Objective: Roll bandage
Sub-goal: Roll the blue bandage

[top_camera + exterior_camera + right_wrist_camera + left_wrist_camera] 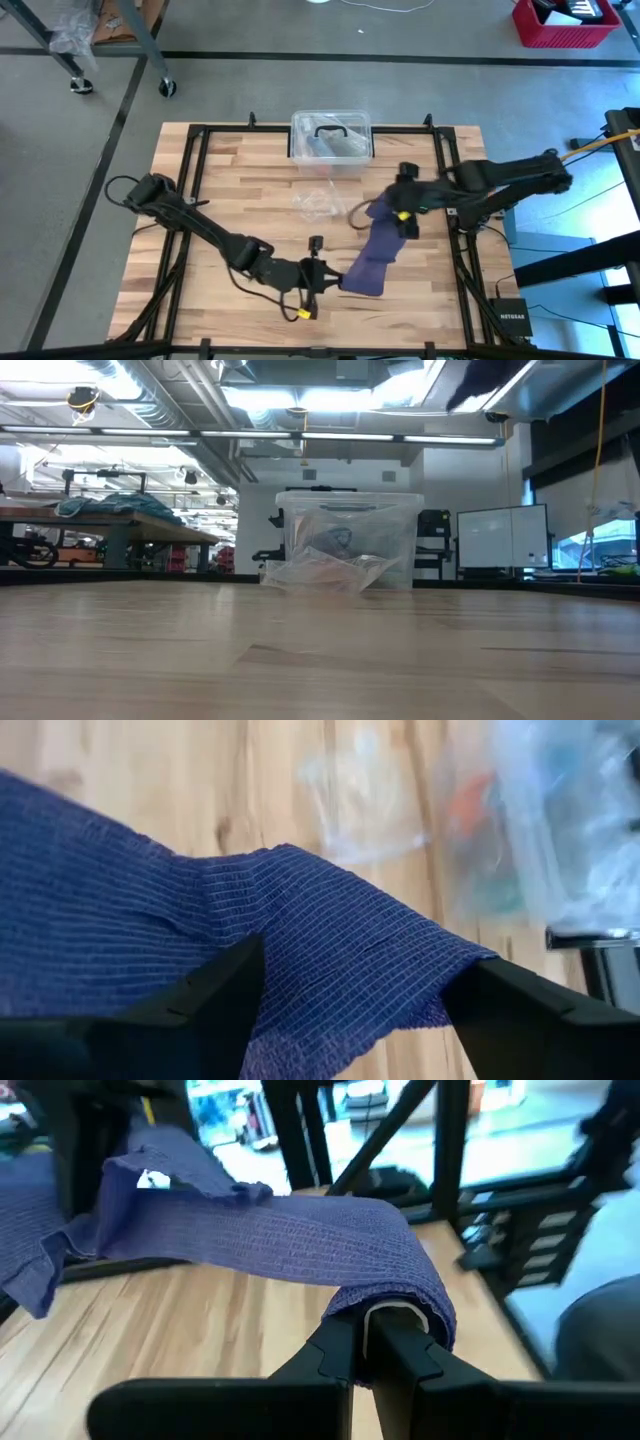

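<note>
The dark navy-purple bandage [372, 250] runs as a slanting strip from my right gripper [400, 215], right of the table's middle, down to my left gripper [330, 282] near the front edge. My left gripper [385, 1342] is shut, with the bandage's near end wrapped over its fingertips. My right gripper [350, 1020] has its fingers spread, with the bandage's far end [300, 920] lying between them. The strip [270, 1230] sags in the air between the two grippers. The low view shows only a dark piece of the bandage or a gripper, at its top edge. My left gripper holds the bandage's near end [410, 1280], which is looped over and around its two shut fingertips [395, 1325]. The fingers lie about level, pointing toward the table's right. The strip rises from there toward the other arm, clear of the wood. My right gripper has the bandage's far end [380, 950] across the gap between its two spread fingers [205, 995]. The cloth is partly folded over itself, raised above the table. Which surface bears the cloth is hidden under it.
A clear plastic box with a black handle [331, 137] stands at the table's far edge and also shows in the low view [350, 540]. A crinkled clear wrapper [318, 200] lies in front of it. Bare wood lies at the left and the near right.
</note>
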